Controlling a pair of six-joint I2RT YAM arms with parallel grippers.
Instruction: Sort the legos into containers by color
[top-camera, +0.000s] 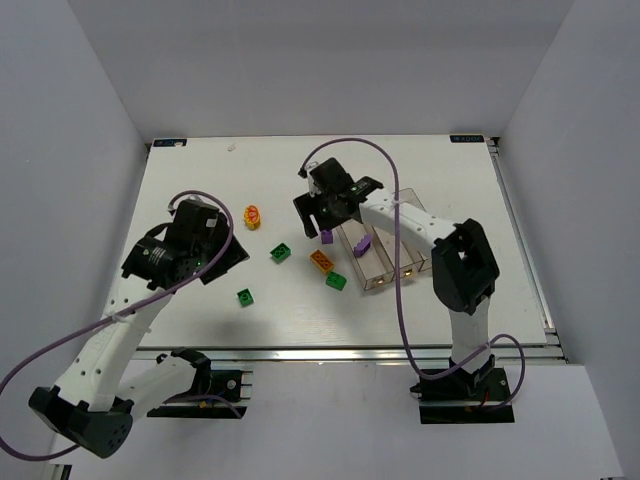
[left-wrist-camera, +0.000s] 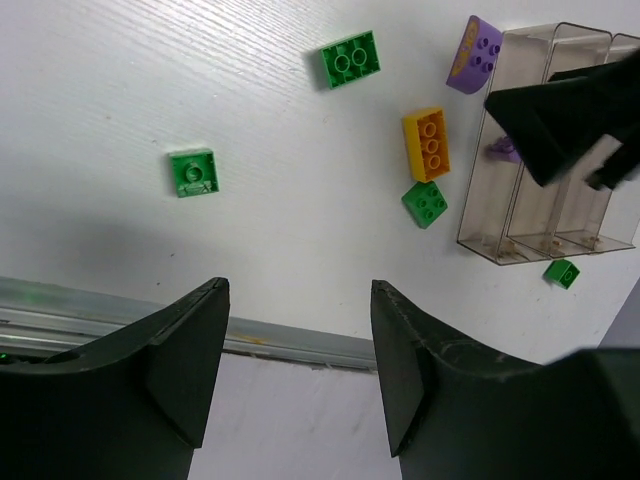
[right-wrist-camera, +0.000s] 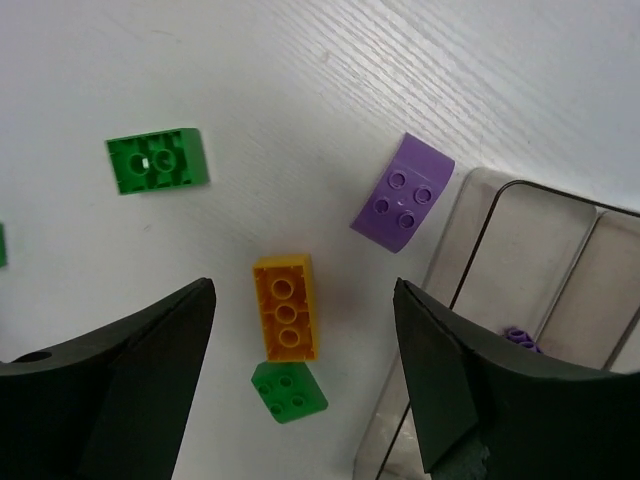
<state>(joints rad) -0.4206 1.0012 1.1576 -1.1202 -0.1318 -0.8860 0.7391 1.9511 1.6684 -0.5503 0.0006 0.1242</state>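
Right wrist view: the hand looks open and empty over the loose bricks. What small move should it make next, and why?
Probably shift the right hand toward the purple brick and lower over it. It lies on the table just outside the bins, and a purple piece already sits in the nearest one, so that looks like the shortest carry.

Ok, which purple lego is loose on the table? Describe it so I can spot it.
Find the clear containers right of the table's centre. Beside the leftmost bin's corner, on the table, lies the purple lego. It alone is purple outside the bins, with four studs and a curved side; its neighbours are orange and green.
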